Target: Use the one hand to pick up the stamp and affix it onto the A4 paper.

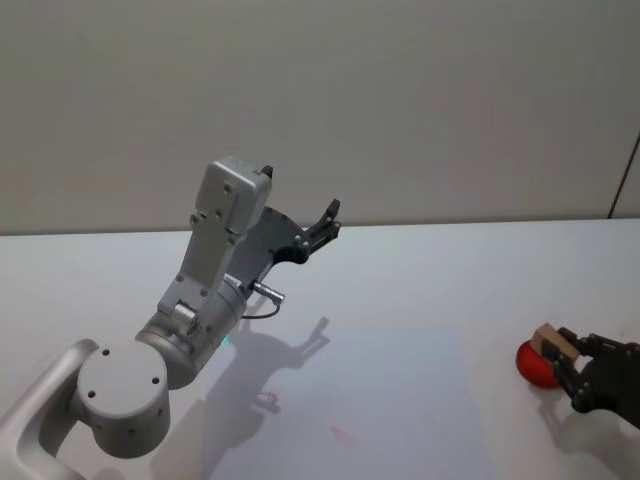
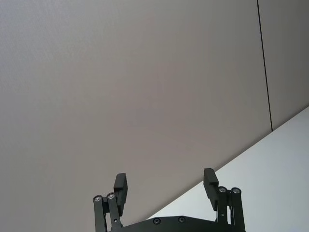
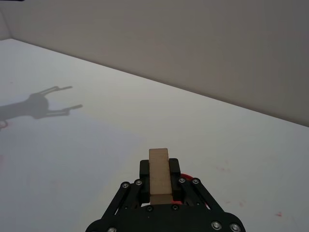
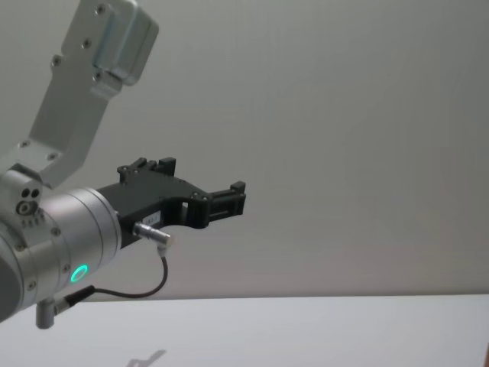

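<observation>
The stamp has a light wooden handle and a round red base. My right gripper, the black blocky hand, is shut on its handle low over the table at the right. In the right wrist view the handle stands upright between the fingers, with a sliver of the red base behind it. The A4 paper lies flat in the middle of the table, barely lighter than the top, to the left of the stamp. My left gripper is raised in the air, open and empty, pointing at the wall.
The silver left arm stands over the left half of the table and casts a shadow there. Faint red marks show on the surface near the front. A plain grey wall closes off the far table edge.
</observation>
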Action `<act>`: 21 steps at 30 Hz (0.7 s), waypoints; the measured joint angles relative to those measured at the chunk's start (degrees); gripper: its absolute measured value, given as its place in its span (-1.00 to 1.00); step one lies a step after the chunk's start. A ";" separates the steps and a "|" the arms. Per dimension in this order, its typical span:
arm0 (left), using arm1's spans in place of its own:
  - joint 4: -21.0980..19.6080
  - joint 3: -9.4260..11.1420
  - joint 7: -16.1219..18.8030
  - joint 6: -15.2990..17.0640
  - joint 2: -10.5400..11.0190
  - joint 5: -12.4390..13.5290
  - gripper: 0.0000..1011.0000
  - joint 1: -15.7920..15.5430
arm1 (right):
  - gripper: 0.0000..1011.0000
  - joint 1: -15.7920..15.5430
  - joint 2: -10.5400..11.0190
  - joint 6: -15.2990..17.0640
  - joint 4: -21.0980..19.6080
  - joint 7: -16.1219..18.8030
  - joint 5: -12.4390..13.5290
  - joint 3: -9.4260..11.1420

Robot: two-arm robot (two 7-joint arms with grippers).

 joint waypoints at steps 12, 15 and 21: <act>0.00 0.00 0.00 0.00 0.00 0.00 0.98 0.00 | -0.57 0.65 0.00 -1.00 2.97 -0.98 -1.40 0.20; 0.00 0.00 0.00 0.00 0.00 0.00 0.98 0.00 | -0.57 0.88 -0.11 -1.22 3.68 -1.10 -1.72 0.20; 0.00 0.00 0.00 0.00 0.00 0.00 0.98 0.00 | -0.57 1.24 -0.40 -1.58 4.71 -1.35 -2.21 0.09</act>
